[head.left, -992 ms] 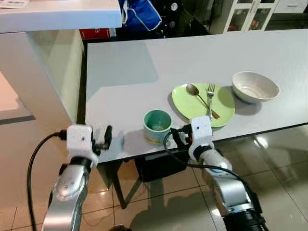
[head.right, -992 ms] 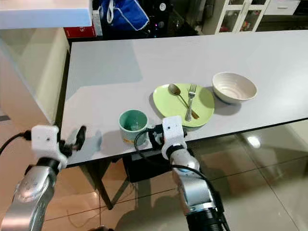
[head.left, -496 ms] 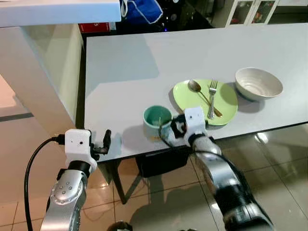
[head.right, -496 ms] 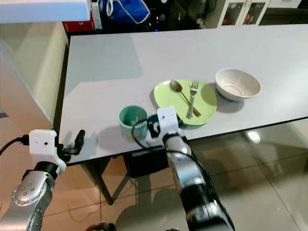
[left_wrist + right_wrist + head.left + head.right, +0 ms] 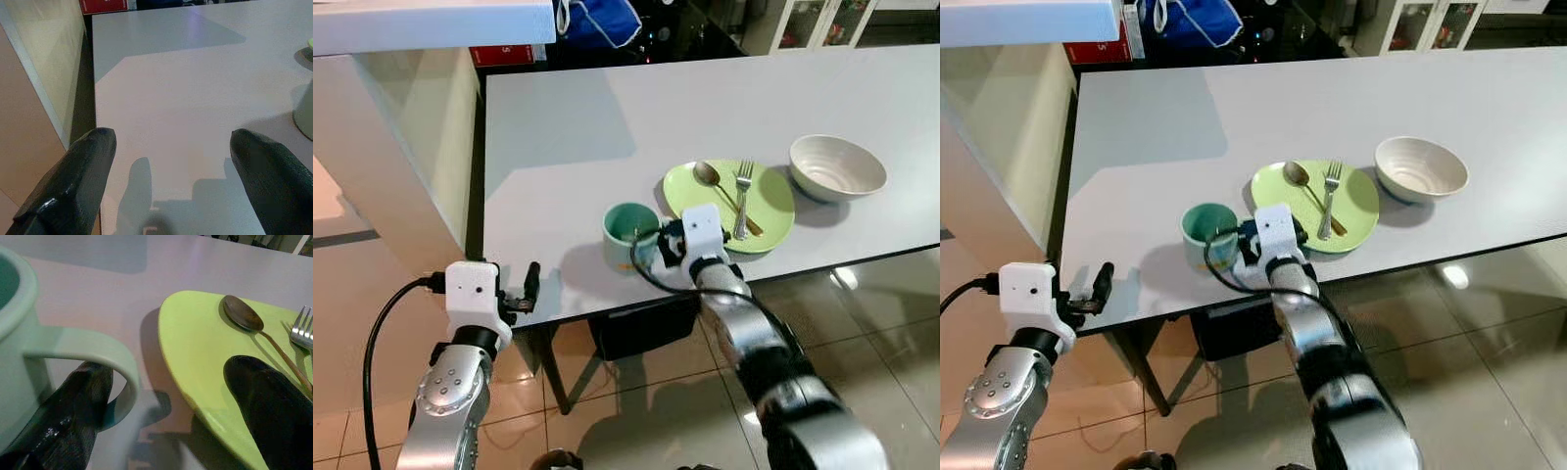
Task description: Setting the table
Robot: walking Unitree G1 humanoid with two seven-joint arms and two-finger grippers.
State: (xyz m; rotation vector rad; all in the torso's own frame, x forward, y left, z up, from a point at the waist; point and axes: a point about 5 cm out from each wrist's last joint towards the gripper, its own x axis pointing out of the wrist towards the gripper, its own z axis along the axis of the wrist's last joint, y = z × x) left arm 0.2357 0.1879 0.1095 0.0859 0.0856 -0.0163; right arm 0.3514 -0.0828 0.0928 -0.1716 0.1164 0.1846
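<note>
I see the plate [image 5: 773, 211] holding a spoon [image 5: 708, 176] and fork [image 5: 742, 194], bowl [image 5: 836, 167] beside it. My right gripper [image 5: 166, 396] spreads its fingers [image 5: 78, 401] around the cup [image 5: 628, 231] handle; left gripper [image 5: 171, 171] hangs released at the surface [image 5: 607, 127] edge.

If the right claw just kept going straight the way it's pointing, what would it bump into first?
Probably the cup: the right gripper has its jaws open astride the handle, one finger under the loop, the other above the plate. Depth is unclear.
</note>
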